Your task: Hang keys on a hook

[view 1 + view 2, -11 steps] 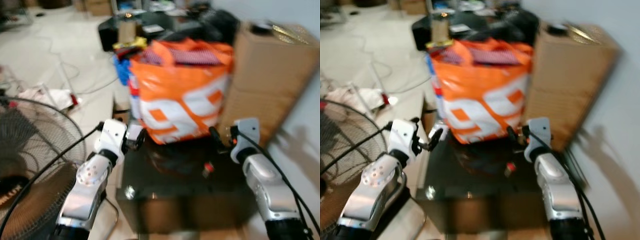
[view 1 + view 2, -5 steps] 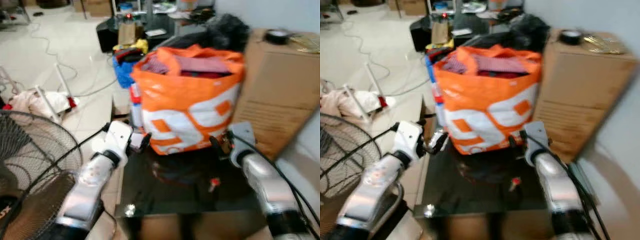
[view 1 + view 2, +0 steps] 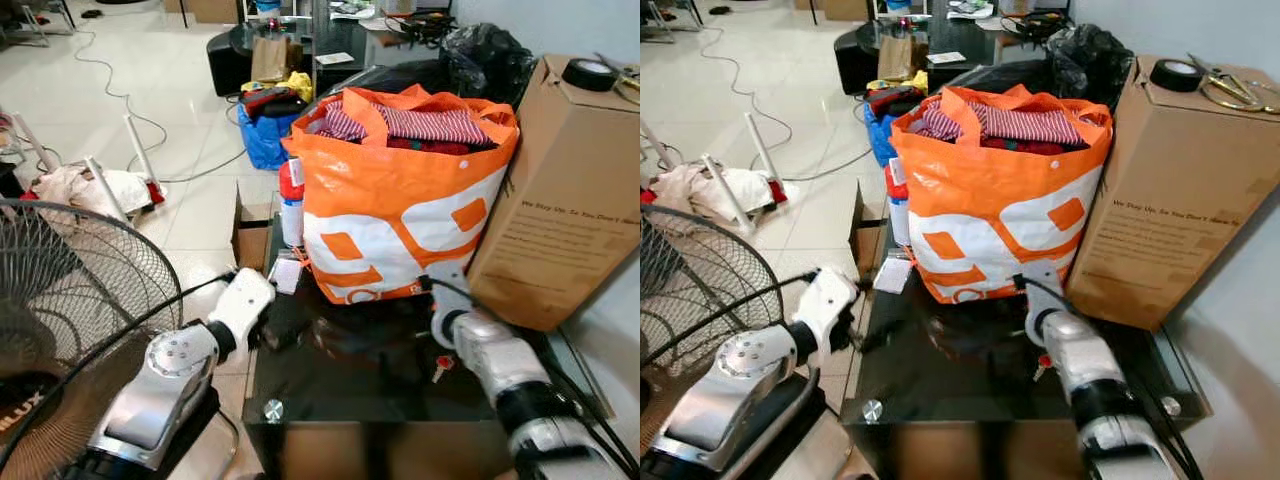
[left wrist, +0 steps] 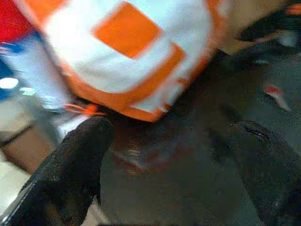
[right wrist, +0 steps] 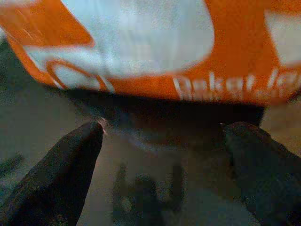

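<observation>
Legible markings: few, mostly partial.
The fan's [image 3: 60, 330] hub badge reads "LUX", cut off by the frame edge. The orange bag [image 5: 155, 42] carries white lettering low on its side, blurred, beginning roughly "Dekat"; not certain. The cardboard box [image 3: 1180, 190] bears several printed lines on its face, opening with something like "We Stay Up, So You Don't Have To", otherwise too small to read.

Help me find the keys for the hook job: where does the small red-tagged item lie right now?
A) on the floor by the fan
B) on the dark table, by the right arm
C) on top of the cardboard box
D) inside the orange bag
B: the red-tagged item lies on the dark table in front of the orange bag, beside the right arm.
</observation>
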Controlling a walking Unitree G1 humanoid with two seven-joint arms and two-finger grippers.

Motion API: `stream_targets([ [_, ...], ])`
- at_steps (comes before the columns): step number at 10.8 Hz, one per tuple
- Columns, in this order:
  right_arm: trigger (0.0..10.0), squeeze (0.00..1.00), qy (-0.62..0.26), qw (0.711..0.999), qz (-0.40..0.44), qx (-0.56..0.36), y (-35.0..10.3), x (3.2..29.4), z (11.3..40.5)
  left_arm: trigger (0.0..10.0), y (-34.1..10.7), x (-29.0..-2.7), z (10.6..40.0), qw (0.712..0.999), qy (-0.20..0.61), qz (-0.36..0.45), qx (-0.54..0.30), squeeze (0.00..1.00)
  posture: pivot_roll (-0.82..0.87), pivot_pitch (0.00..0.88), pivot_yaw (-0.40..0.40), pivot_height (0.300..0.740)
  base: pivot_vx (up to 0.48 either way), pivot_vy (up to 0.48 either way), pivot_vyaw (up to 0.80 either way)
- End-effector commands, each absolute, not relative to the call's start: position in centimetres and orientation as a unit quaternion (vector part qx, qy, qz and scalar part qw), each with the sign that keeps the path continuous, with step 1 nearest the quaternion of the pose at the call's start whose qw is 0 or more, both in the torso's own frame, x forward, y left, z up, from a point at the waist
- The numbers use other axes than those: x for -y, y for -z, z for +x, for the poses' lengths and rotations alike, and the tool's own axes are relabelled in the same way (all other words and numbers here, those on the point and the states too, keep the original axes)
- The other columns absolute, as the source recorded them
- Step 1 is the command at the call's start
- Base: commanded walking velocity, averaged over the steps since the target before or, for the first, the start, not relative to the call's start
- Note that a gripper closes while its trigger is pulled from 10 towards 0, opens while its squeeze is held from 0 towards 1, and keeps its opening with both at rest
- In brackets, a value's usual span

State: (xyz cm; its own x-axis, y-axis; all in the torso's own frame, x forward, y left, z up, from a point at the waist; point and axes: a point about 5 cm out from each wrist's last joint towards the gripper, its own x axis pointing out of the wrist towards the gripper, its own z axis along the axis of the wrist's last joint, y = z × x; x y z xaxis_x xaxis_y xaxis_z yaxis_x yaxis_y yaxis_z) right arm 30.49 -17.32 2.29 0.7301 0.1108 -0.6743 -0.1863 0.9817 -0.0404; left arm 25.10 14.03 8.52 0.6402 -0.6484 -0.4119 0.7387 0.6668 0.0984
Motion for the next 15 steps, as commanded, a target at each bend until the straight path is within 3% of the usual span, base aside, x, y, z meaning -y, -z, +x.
stream_targets([
  [1,10.0,0.0,-0.052,0.923,-0.055,-0.378,-2.0,18.1,30.4,10.0,-8.7,-13.8,24.8,0.885,0.407,0.127,-0.184,0.08,-0.01,0.0,-0.012,0.74,0.0,0.0,0.0],
  [3,10.0,0.0,-0.018,0.913,-0.038,-0.407,-1.2,19.3,30.0,10.0,-8.5,-13.8,24.6,0.871,0.429,0.123,-0.204,0.08,-0.01,0.0,-0.02,0.74,0.0,0.0,0.0],
  [8,10.0,0.0,0.063,0.892,0.074,-0.441,0.4,22.2,27.5,10.0,-8.5,-13.5,24.9,0.87,0.431,0.124,-0.206,0.08,-0.02,0.0,-0.025,0.74,0.0,0.0,0.0],
  [9,8.9,0.0,0.072,0.887,0.113,-0.441,0.6,22.0,27.4,10.0,-8.5,-13.6,24.9,0.869,0.432,0.125,-0.206,0.08,-0.02,0.0,-0.024,0.74,0.0,0.0,0.0],
  [11,2.9,0.0,0.074,0.878,0.168,-0.441,1.0,21.6,27.1,10.0,-8.5,-13.7,24.9,0.868,0.433,0.127,-0.206,0.08,-0.01,0.0,-0.027,0.74,0.0,0.0,0.0],
  [12,0.7,0.0,0.076,0.874,0.179,-0.446,1.1,21.4,27.0,10.0,-8.5,-13.8,24.9,0.868,0.433,0.128,-0.207,0.09,-0.01,0.0,-0.031,0.74,0.0,0.0,0.0],
  [13,0.0,0.0,0.077,0.868,0.192,-0.452,1.2,21.3,26.9,10.0,-8.5,-13.8,24.8,0.868,0.433,0.127,-0.207,0.09,-0.01,0.0,-0.033,0.74,0.0,0.0,0.0],
  [15,0.0,0.0,0.077,0.863,0.204,-0.456,1.4,21.4,26.7,10.0,-8.4,-13.8,24.8,0.867,0.435,0.127,-0.208,0.09,-0.01,0.0,-0.037,0.74,0.0,0.0,0.0],
])
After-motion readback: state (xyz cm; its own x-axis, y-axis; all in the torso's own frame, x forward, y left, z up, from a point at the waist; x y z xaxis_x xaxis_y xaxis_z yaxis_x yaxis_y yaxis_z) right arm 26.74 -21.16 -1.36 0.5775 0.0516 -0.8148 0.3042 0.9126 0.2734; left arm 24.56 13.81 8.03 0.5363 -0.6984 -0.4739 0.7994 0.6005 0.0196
